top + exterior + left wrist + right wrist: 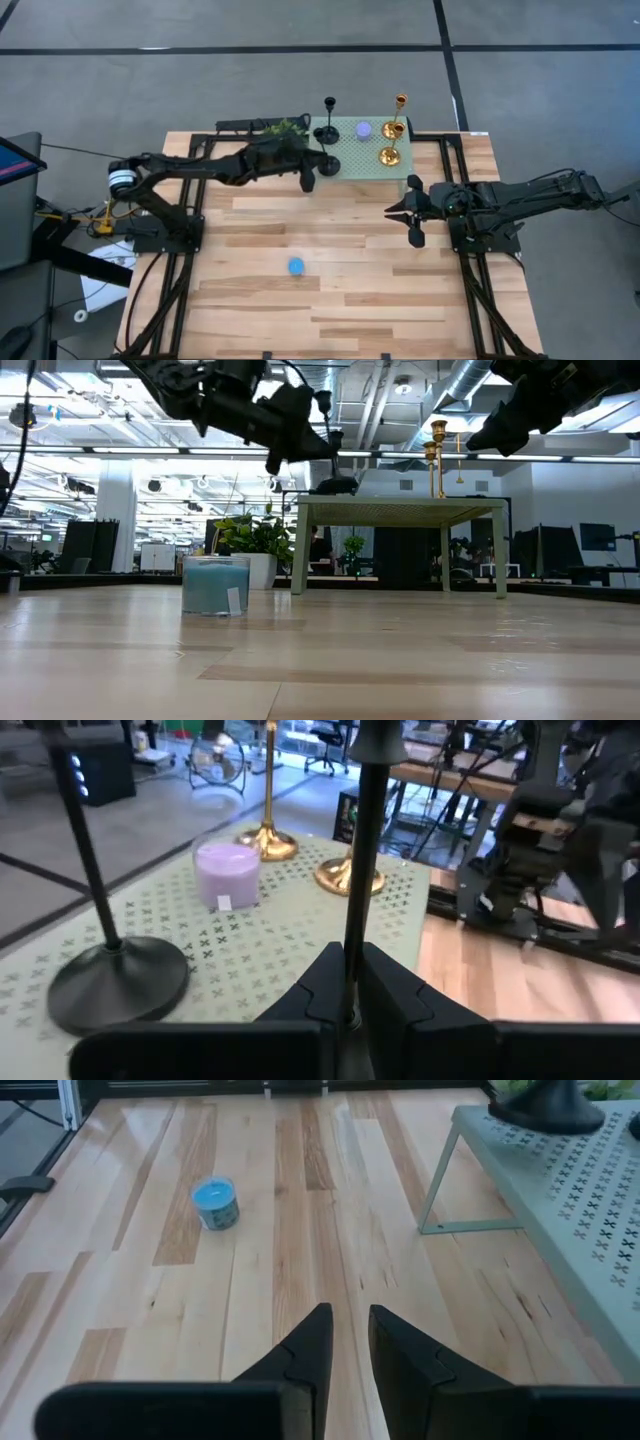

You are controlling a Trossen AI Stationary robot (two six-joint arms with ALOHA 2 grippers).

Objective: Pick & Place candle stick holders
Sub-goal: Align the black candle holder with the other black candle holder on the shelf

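Now your left gripper (350,985) is clamped on the stem of a black candle stick holder (328,163) at the near edge of the small green perforated stand (300,920).

Watch that stem: it is thin and tall, so if you tilt or swing it while its base (335,485) is near the stand, you could knock the second black holder (105,960), the purple candle holder (227,875) or the two gold holders (392,130) beside it. Your right gripper (348,1345) hangs over bare table, jaws slightly parted and holding nothing. One blue candle holder (296,266) sits alone on the pale wooden table (380,300), well apart from the stand. A leafy plant (283,128) sits just beside the stand. Behind lies an open office with desks, ducting and ceiling lights.
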